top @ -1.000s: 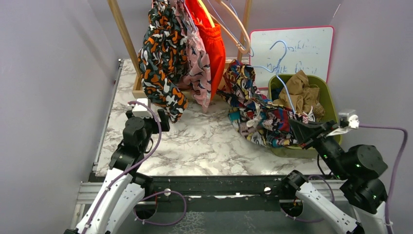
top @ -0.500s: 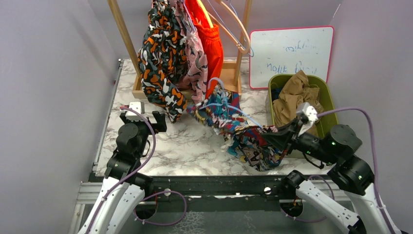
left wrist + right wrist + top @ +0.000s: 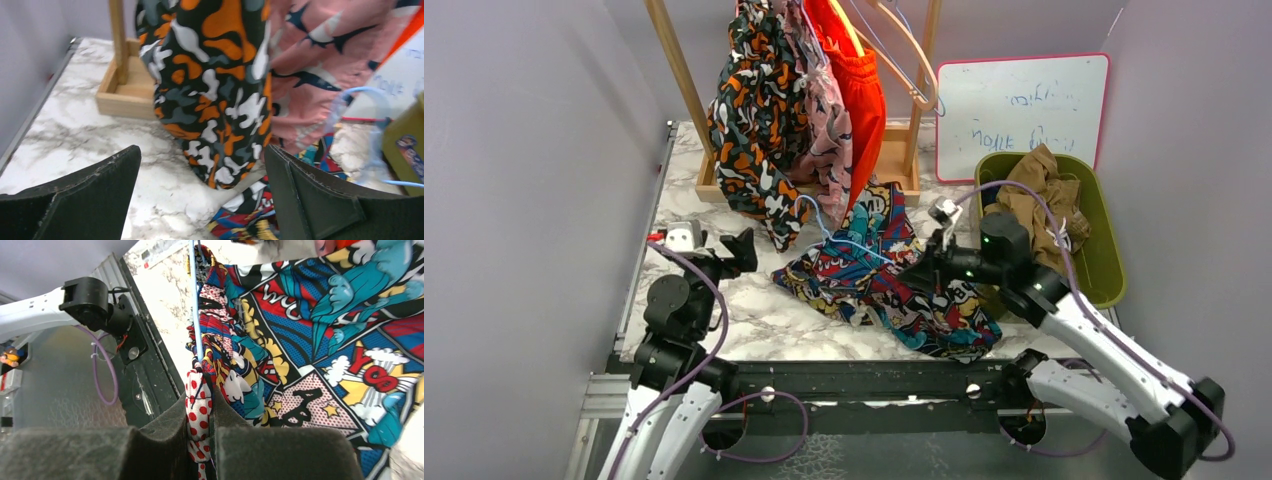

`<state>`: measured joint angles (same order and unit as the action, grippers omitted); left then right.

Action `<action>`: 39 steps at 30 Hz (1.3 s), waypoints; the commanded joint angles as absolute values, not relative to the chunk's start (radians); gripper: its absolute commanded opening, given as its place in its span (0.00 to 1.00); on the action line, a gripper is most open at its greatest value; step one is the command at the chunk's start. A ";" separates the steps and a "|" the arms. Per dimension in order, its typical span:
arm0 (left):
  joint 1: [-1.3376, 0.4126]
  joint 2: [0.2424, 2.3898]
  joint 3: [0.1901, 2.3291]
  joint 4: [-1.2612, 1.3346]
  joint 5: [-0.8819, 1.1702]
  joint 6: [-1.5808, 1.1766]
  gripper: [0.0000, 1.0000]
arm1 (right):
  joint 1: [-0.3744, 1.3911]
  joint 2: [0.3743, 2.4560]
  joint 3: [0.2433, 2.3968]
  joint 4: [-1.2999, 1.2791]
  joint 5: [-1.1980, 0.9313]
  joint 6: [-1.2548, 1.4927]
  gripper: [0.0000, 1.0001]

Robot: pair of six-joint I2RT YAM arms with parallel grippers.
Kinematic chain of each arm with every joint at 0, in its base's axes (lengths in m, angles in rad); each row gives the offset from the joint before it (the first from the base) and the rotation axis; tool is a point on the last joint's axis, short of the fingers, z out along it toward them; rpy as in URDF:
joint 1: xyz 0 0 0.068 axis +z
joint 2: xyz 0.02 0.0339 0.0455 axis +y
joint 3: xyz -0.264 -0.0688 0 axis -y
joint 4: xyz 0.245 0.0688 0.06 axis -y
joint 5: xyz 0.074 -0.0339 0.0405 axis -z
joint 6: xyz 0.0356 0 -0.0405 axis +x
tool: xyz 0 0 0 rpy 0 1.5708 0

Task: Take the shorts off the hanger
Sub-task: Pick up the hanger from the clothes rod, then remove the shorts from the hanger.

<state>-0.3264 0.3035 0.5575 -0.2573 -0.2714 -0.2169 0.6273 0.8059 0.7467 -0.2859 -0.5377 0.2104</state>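
Note:
The multicolour comic-print shorts (image 3: 864, 270) hang from my right gripper over the marble table, still threaded on a light blue wire hanger (image 3: 822, 222). My right gripper (image 3: 917, 270) is shut on them. In the right wrist view its jaws (image 3: 200, 435) pinch a white, red-dotted fold of the shorts (image 3: 325, 340) beside the hanger wire (image 3: 194, 300). My left gripper (image 3: 727, 254) stands open at the table's left, holding nothing. In its wrist view the open gripper (image 3: 200, 165) faces the hanging blotch-print shorts (image 3: 215, 75), with the pink print shorts (image 3: 320, 65) beside them.
A wooden rack (image 3: 679, 70) at the back holds blotch-print (image 3: 754, 120), pink (image 3: 826, 130) and orange shorts (image 3: 862, 85). A green bin (image 3: 1107, 262) at the right holds tan shorts (image 3: 1036, 195). A whiteboard (image 3: 1024, 105) leans behind it.
My right gripper has swung left from over the green bin, carrying the comic-print shorts and hanger over the middle of the table. My left gripper has drawn back slightly to the left.

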 commanded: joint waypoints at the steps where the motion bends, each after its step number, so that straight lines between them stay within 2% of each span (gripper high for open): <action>1: -0.322 0.317 0.519 -0.124 0.016 -0.167 0.94 | 0.632 0.950 0.753 0.007 -0.683 0.285 0.01; 7: -0.321 0.485 0.532 -0.067 0.329 -0.167 0.92 | 0.633 1.100 0.770 0.086 -0.787 0.338 0.01; 10: -0.321 0.573 0.539 -0.051 0.387 -0.196 0.92 | 0.638 1.126 0.747 0.127 -0.828 0.366 0.01; 16: -0.322 0.611 0.529 -0.011 0.355 -0.252 0.87 | 0.659 1.149 0.725 0.127 -0.846 0.351 0.01; 25: -0.322 0.525 0.478 0.053 0.270 -0.297 0.74 | 0.682 1.164 0.713 0.121 -0.807 0.326 0.01; 31: -0.322 0.535 0.474 0.046 0.256 -0.292 0.56 | 0.700 1.147 0.694 0.176 -0.784 0.348 0.01; 33: -0.322 0.543 0.475 0.046 0.255 -0.290 0.46 | 0.707 1.140 0.687 0.194 -0.779 0.346 0.01; 39: -0.321 0.547 0.475 0.045 0.268 -0.286 0.41 | 0.735 1.140 0.690 0.186 -0.744 0.321 0.01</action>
